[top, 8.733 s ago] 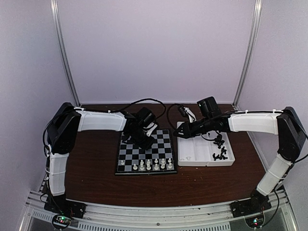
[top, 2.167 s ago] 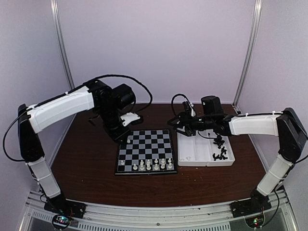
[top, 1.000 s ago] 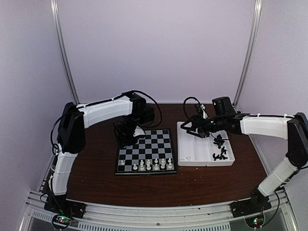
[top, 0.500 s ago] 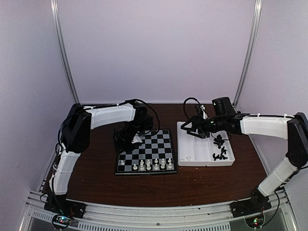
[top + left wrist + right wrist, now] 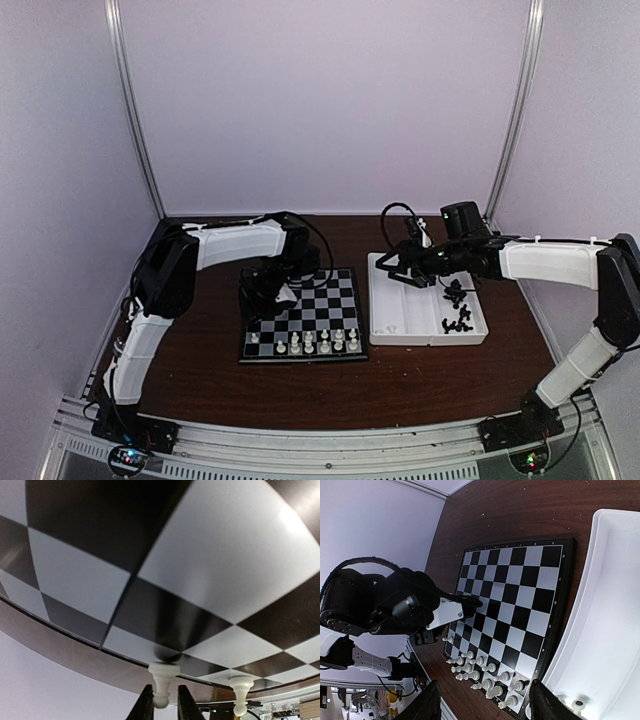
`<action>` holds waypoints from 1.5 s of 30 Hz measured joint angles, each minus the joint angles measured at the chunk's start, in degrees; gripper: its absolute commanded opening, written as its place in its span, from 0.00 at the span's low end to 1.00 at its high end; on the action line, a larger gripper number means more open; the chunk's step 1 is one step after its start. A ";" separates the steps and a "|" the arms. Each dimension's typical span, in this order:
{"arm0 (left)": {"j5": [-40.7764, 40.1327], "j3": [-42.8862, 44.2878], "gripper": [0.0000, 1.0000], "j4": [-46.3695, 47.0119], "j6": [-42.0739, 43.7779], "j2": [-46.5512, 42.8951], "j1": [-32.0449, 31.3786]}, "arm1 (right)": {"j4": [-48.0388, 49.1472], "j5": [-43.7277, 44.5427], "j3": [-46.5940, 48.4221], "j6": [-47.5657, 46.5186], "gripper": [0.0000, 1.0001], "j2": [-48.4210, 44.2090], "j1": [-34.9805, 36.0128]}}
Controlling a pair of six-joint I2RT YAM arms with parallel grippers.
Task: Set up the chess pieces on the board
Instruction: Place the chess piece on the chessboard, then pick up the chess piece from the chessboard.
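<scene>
The board (image 5: pixel 322 300) lies left of centre, with white chess pieces (image 5: pixel 310 342) in its two near rows. My left gripper (image 5: pixel 283 293) is low over the board's left part. In the left wrist view its jaws (image 5: pixel 165 688) stand slightly open around the head of a white pawn (image 5: pixel 163 672), which stands on the board (image 5: pixel 225 570) near the rim; a gap shows on one side. A second white pawn (image 5: pixel 241 692) stands beside it. My right gripper (image 5: pixel 392 268) hovers open and empty over the tray's left compartment. Black pieces (image 5: pixel 455 310) lie in the right compartment.
The white two-compartment tray (image 5: pixel 400 322) sits right of the board, its long wall (image 5: pixel 615 605) beside the board's edge (image 5: pixel 565 595). A white piece (image 5: pixel 576 705) lies in the tray's corner. Brown table runs all around; white walls and metal posts close it in.
My left arm moved left from over the board's middle and came down onto the board; its jaws have just parted a little from the white pawn. The right arm has drawn a little to the right.
</scene>
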 measured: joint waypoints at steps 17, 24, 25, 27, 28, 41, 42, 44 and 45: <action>1.55 -0.48 0.37 5.18 -1.51 -2.78 0.37 | 0.00 0.00 0.00 0.04 0.59 0.00 0.00; 3.58 -10.58 0.46 14.38 -4.50 -13.66 1.57 | 0.02 0.00 0.00 0.13 0.60 0.00 0.00; 3.78 -13.11 0.50 16.63 -5.35 -15.72 1.77 | 0.02 0.00 0.00 0.13 0.60 0.00 0.00; 4.35 -18.03 0.56 20.90 -6.82 -19.19 2.01 | 0.04 0.00 0.00 0.15 0.59 0.00 0.00; 5.03 -21.66 0.58 24.11 -7.80 -21.35 2.19 | 0.02 0.00 0.00 0.17 0.60 0.00 0.00; 9.25 -40.46 0.74 48.94 -14.82 -30.56 3.04 | -5.60 3.91 1.27 -4.04 1.00 -0.02 0.00; 9.27 -40.61 0.72 49.83 -14.97 -30.56 3.06 | -6.69 4.72 1.75 -4.79 1.00 -0.02 0.00; 9.25 -40.74 0.66 51.32 -15.19 -30.56 3.13 | -8.33 6.56 2.54 -6.47 1.00 -0.02 -0.02; 9.25 -40.81 0.62 52.02 -15.28 -30.58 3.17 | -8.83 7.08 2.67 -7.04 1.00 -0.02 -0.04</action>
